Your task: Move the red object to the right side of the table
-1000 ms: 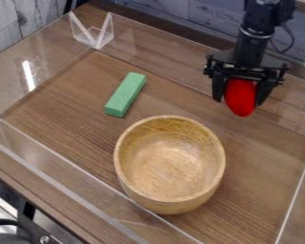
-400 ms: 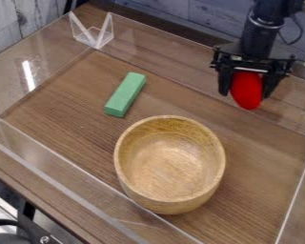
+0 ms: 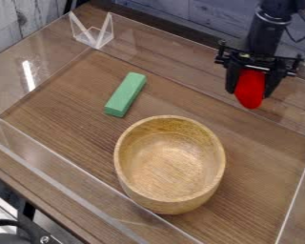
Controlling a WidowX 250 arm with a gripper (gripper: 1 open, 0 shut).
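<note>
I see the gripper [image 3: 252, 84] clamped on the red object [image 3: 251, 91] — fruit between its fingers, above the table [image 3: 66, 114].

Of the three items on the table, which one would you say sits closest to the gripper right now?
The red object: it sits right between the fingers of the gripper at the table's right side. The green block and the wooden bowl lie well off to its left.

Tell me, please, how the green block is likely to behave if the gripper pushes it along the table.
The green block lies flat on a long face with straight edges, so it should slide, not roll. It is long and narrow, so a push near one end would probably swivel it. It looks small beside the wooden bowl, so it is likely light.
</note>
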